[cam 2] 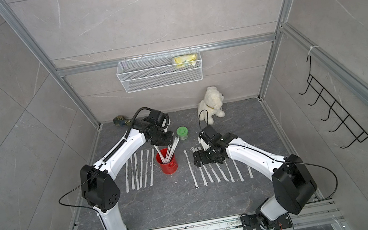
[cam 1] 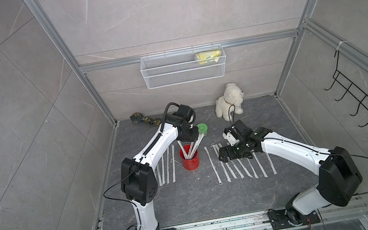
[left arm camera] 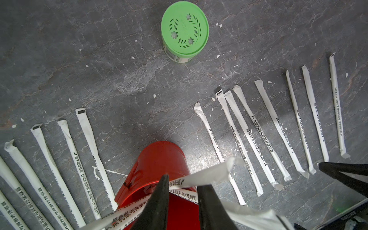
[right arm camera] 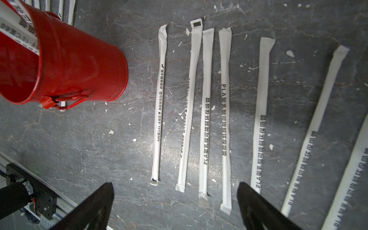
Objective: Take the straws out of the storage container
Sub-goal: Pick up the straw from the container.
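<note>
Now only a few straws (cam 1: 190,150) are standing in the red can (cam 1: 191,163), which is set near the middle of the worktop (cam 1: 192,202). They lean out past its rim. Many more straws are laid flat in rows at 9 o'clock (left arm camera: 89,139) and at 3 o'clock (right arm camera: 207,99) of the can.

The left fingers (left arm camera: 159,203) are held narrow right over the can's mouth, with a straw top between them. Whether it is pinched yet cannot be told. The right fingers (right arm camera: 95,203) are spread wide over the 3 o'clock row, and nothing is held in them.

Each straw is likely very light and thin. Its paper skin is probably soft and a bit slippery, so it could be bent or crushed by a hard squeeze. A gentle hold near the top end, above the rim, is best. A straight lift is called for, so the can is not tipped over.
</note>
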Controlling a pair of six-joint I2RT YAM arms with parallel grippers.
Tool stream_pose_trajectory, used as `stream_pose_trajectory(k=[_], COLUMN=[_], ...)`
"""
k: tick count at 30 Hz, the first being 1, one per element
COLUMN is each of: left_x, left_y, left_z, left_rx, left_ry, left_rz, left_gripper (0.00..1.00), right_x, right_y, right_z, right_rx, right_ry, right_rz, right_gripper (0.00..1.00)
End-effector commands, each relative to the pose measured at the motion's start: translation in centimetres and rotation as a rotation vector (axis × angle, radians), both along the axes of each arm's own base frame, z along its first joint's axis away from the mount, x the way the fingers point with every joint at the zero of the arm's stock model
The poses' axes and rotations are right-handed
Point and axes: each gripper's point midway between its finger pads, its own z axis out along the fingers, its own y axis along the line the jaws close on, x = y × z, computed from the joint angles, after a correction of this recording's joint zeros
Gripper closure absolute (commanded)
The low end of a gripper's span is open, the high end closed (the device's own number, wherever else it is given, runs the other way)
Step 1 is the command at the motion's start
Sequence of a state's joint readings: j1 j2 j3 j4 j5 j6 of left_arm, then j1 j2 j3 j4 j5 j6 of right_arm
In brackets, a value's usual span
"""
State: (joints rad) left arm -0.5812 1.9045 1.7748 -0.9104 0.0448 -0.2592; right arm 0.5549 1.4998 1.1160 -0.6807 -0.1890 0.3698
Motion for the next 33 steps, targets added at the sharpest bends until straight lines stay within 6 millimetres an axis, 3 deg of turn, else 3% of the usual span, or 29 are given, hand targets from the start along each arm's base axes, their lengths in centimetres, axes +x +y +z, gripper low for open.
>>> stream_pose_trajectory(k=[1,12,33], left_x=[0.2,0.2,0.0], left_y=[0.2,0.7,2.0], left_z=[1.3,2.1,5.0], left_rx=[0.020,0.031,0.056], left_ry=[-0.031,-0.048,-0.109], left_rz=[-0.012,-0.002,0.026], left_gripper=[0.76,0.87,0.87], right_x=[-0.1,0.0,0.1], right_y=[-0.1,-0.2,0.3], right_z=[0.5,0.7,2.0], right_rx=[0.007,0.006,0.045], right_ry=[-0.010,-0.016,-0.034], right_rz=[0.015,0.016,0.015], right_gripper=[0.00,0.00,0.00])
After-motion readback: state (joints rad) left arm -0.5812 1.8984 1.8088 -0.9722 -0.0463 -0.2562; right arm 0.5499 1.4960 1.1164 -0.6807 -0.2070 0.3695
